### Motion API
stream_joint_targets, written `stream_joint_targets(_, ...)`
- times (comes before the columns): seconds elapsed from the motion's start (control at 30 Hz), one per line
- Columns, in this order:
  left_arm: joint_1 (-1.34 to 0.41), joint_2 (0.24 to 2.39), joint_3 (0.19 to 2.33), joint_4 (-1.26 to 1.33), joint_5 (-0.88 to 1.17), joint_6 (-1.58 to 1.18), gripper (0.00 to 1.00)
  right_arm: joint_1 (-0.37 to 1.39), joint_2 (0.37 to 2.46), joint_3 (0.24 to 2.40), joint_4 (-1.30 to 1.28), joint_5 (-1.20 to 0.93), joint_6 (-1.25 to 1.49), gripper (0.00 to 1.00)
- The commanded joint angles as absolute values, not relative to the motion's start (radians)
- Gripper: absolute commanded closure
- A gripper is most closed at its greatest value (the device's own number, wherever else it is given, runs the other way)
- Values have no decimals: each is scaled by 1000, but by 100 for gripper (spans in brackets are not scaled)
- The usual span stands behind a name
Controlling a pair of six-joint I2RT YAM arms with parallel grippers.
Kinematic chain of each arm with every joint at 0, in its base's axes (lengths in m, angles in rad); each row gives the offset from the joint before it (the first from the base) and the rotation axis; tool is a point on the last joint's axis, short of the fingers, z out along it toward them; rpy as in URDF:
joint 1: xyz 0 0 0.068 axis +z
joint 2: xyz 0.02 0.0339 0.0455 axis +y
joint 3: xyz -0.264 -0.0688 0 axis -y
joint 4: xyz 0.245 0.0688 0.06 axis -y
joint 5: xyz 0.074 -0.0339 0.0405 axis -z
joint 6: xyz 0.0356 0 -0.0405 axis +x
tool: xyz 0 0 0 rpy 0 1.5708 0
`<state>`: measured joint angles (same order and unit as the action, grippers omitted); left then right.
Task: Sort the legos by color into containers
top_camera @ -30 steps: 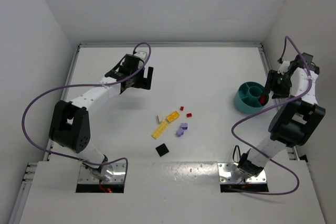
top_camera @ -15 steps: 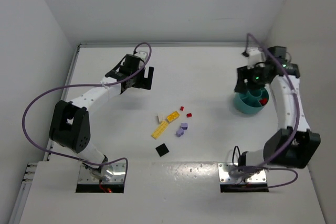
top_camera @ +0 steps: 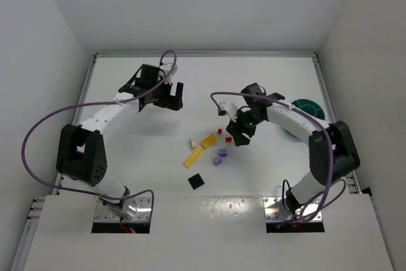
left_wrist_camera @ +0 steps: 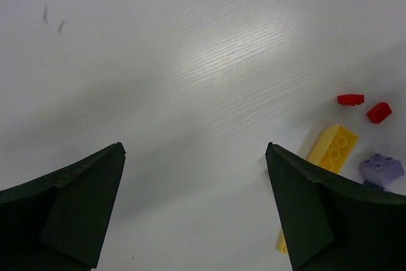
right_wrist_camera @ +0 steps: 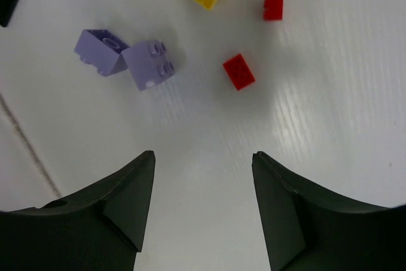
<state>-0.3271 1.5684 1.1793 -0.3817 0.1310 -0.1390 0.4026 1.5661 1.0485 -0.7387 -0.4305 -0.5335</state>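
Right gripper [top_camera: 239, 138]: jaws spread, nothing between them, over the loose legos; in its wrist view the nearer red brick [right_wrist_camera: 238, 72] lies at 12 o'clock of the gap, pale purple bricks [right_wrist_camera: 151, 65] at 10 o'clock; left gripper [top_camera: 172, 95]: jaws wide, empty, at 10 o'clock of the pile; teal dish [top_camera: 312, 107] at 3 o'clock, well apart; we judge a pick is starting; next, lower astride the red brick and close
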Motion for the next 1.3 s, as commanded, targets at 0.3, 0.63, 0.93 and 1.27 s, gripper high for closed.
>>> stream_joint_targets(0.3,-92,1503,1175,-449,433,-106,0,500,1775,1034,-420,-383,-696,41)
stream_joint_targets(0.63,-63,1483,1146,-459,413,-106,2,528,1810,980,-350,-333,-716,57)
stream_joint_targets(0.93,-54,1483,1137,-459,393,-106,4,528,1732,936,-372,-324,-700,86)
stream_joint_targets(1.27,-198,1552,1180,-371,299,-95,5,344,1338,1002,-715,-134,-440,96)
